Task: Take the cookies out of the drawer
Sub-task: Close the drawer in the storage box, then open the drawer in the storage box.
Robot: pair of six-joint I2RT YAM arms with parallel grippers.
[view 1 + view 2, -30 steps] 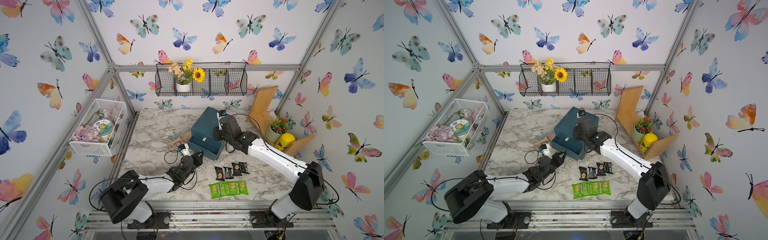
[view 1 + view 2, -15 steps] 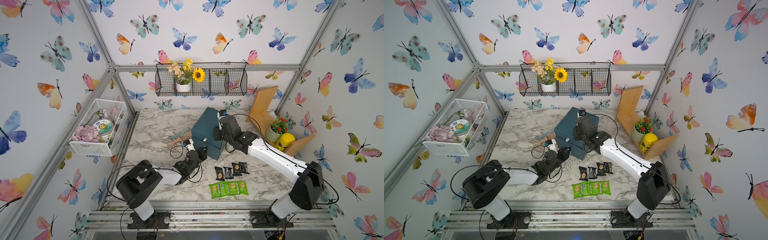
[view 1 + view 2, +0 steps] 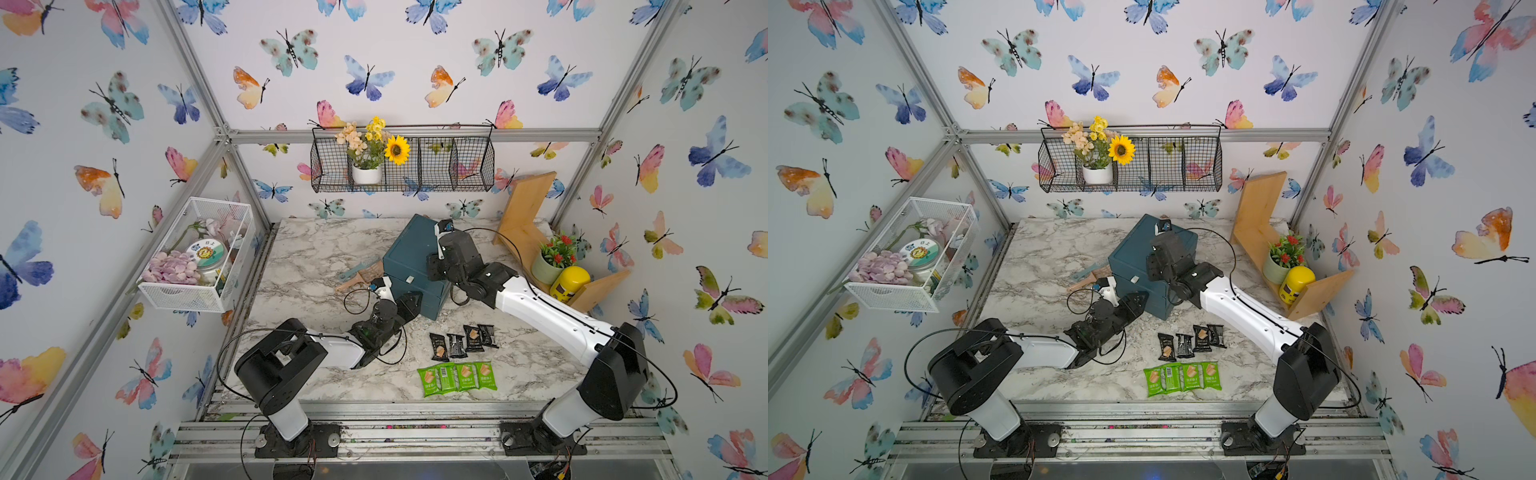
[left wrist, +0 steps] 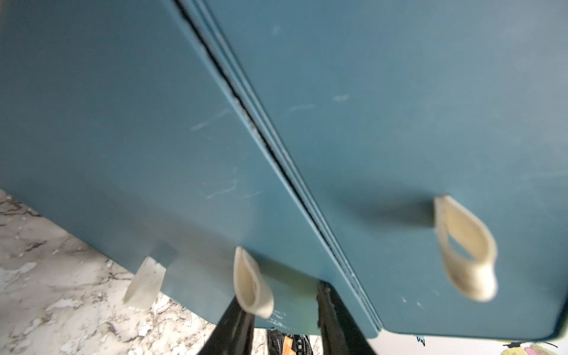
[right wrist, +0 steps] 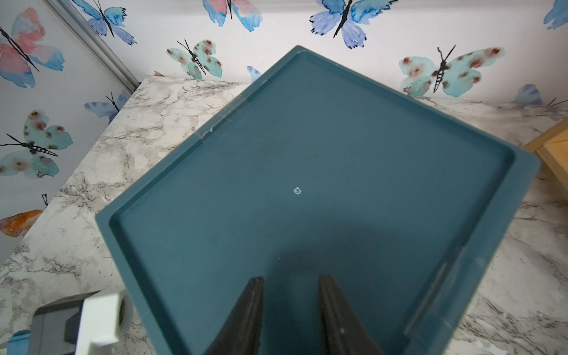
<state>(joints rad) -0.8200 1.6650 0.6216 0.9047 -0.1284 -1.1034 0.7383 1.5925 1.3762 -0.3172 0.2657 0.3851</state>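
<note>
The cookies [image 3: 465,376] lie out on the marble worktop [image 3: 316,257], near its front edge, in two short rows in front of the teal drawer unit [image 3: 405,253] and apart from it. Four black packets [image 3: 457,345] make the row nearer the unit, small glossy rectangles with crimped ends standing close together, and a tan biscuit shows on at least two of them. Just in front, four bright green packets [image 3: 1192,377] lie side by side, edges touching, three of them showing a printed tan biscuit; their lettering is too small to read. Both drawer fronts sit flush with the unit, each with a cream loop pull [image 4: 464,249]. The left tool [image 4: 281,298] is low at the lower front, partly open with nothing between its fingers, and that drawer's loop lies at one fingertip. The right tool [image 5: 290,278] is over the unit's recessed top, also partly open and gripping nothing; whether its tips touch the top I cannot tell.
</note>
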